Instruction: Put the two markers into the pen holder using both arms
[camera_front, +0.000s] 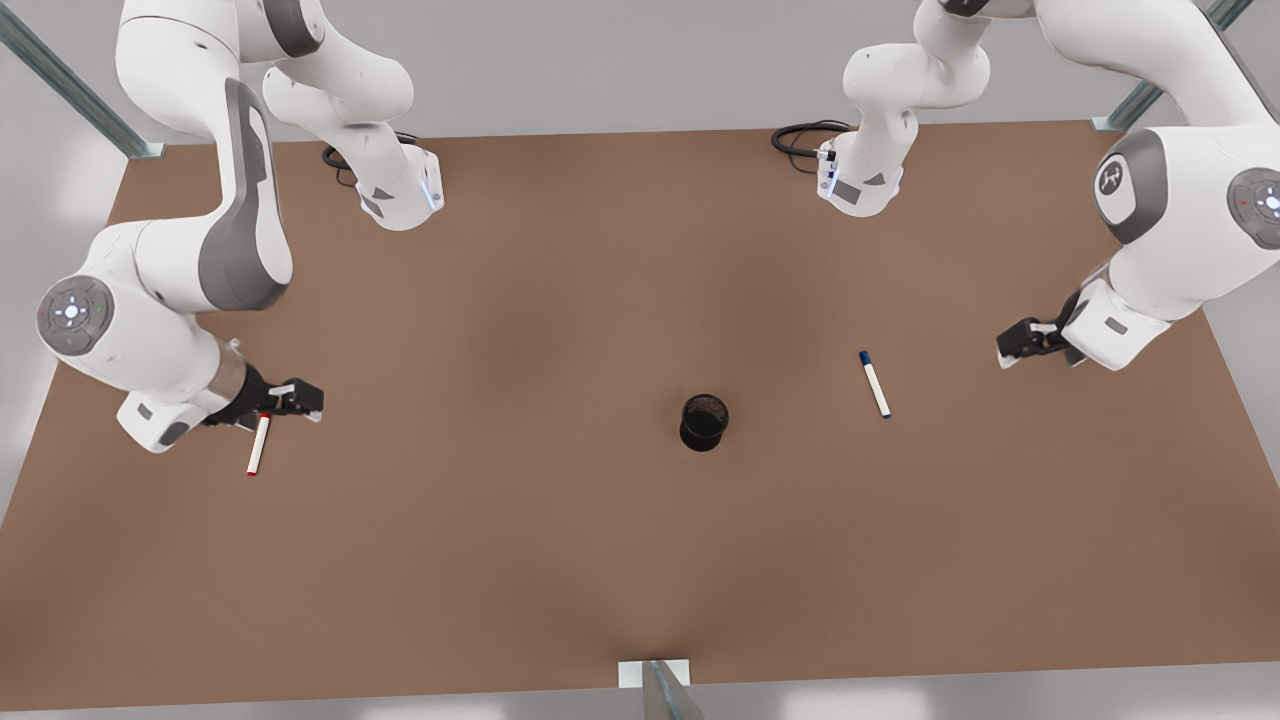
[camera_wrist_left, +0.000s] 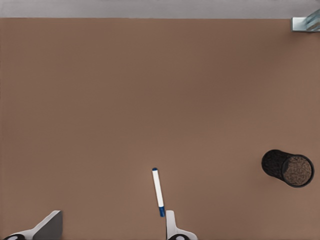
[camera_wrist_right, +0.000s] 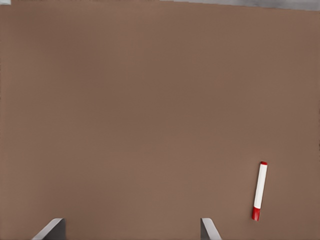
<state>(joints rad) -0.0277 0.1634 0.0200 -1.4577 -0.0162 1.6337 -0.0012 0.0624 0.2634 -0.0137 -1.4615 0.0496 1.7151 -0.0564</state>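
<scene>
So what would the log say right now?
left pincer open, near blue marker | right pincer open, by red marker | pen holder empty

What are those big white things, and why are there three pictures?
They are two robot arms, each ending in a black claw called a gripper. One picture looks down on the whole brown table from above. The other two come from little cameras on the arms' wrists.

On the table lie a red marker, a blue marker and a black mesh cup between them.

The left wrist camera sees the blue marker and the cup, so the left gripper is the one on the front view's right. Its fingers are spread open. The right gripper hangs just by the red marker, open too.

Nothing is held yet. Both markers lie flat, outside the cup.
</scene>
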